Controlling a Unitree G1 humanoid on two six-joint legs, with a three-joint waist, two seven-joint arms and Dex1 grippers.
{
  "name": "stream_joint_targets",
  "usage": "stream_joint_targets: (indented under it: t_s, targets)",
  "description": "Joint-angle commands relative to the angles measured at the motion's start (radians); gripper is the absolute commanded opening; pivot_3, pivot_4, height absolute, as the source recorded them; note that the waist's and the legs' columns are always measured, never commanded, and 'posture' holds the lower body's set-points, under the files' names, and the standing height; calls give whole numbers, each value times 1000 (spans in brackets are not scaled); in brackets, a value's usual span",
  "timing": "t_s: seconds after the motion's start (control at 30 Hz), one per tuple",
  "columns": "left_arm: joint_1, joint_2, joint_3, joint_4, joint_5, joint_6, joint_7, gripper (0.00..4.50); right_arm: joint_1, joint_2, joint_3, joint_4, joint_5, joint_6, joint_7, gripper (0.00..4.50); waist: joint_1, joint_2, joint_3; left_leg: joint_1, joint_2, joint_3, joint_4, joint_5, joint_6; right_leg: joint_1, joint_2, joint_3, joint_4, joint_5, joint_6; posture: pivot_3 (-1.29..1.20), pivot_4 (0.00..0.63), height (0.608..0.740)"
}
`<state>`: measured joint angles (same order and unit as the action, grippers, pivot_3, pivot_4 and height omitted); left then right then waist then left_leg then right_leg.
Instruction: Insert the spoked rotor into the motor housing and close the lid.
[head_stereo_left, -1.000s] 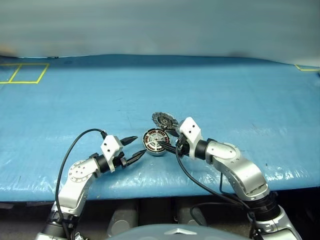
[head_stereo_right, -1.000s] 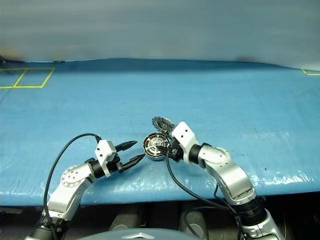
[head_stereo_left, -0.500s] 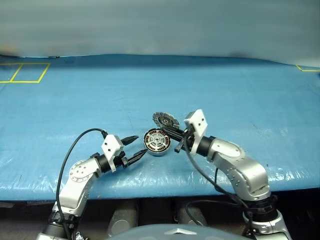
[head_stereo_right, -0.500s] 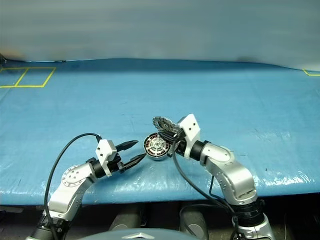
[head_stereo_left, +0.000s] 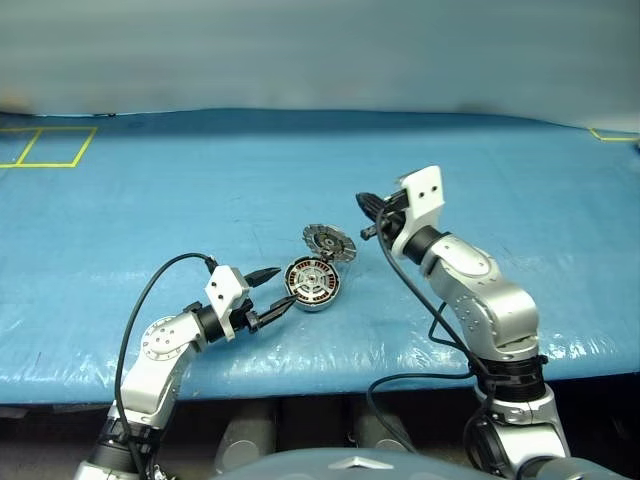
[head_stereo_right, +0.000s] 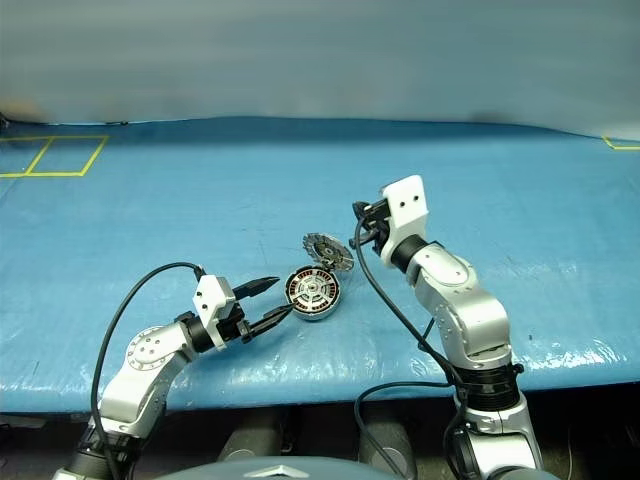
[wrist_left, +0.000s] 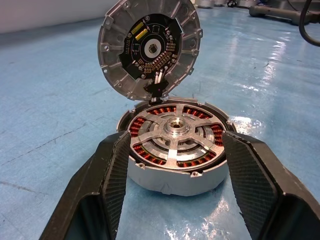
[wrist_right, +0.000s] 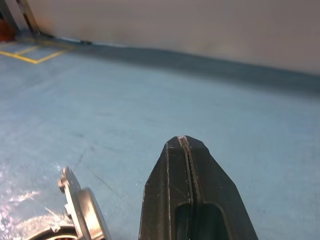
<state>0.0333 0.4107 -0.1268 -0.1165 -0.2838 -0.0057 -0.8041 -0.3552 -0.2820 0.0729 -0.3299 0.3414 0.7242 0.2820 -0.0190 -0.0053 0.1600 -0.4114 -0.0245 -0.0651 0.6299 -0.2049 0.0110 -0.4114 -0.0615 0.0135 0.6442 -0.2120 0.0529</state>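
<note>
Rotor (wrist_left: 172, 134) sits seated in the motor housing (wrist_left: 175, 175) on the blue mat (head_stereo_left: 200, 190); lid (wrist_left: 150, 47) stands open on its hinge. Your left gripper (wrist_left: 172, 165) brackets the housing, jaws apart. Right gripper (head_stereo_left: 372, 207) is closed, empty, raised beside the lid. Rigid metal, likely heavy and slick: push the lid's plain back, avoid the circuit face.
</note>
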Motion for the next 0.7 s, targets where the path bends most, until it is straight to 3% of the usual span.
stream_joint_targets:
  t_s: [0.03, 0.17, 0.3, 0.53, 0.7]
  targets:
    - [-4, -8, 0, -13, 2, -15, 1, 3107, -29, 19, 14, 18, 7, -6, 28, 13, -1, 0, 0, 0, 0, 0, 0, 0, 0, 0, 0, 0, 0, 0, 0, 0, 150, 740]
    - [16, -3, 14, -26, -1, -14, 4, 3107, -6, 26, 24, -48, 126, 2, 166, 13, -6, 0, 0, 0, 0, 0, 0, 0, 0, 0, 0, 0, 0, -1, 1, 0, 150, 740]
    - [37, 14, 21, -36, -11, -1, -8, 3107, 26, -37, 90, -85, 140, 19, 260, 13, -7, 0, 0, 0, 2, -2, 0, 0, 0, 1, 0, 0, 0, -3, 5, 0, 150, 740]
    - [32, 39, 39, -26, -23, 6, -12, 3107, 58, -82, 199, -34, 41, -4, 255, 13, -6, 0, 0, 1, 2, -2, 1, 0, 0, 1, 0, 0, 0, -3, 5, 0, 150, 740]
    - [20, 36, 30, -21, -17, 7, -14, 3107, 99, -56, 233, 37, -16, -25, 221, 13, 0, 0, 0, 1, 2, -2, 1, 0, 0, 1, 0, 0, 0, -3, 5, 0, 150, 740]
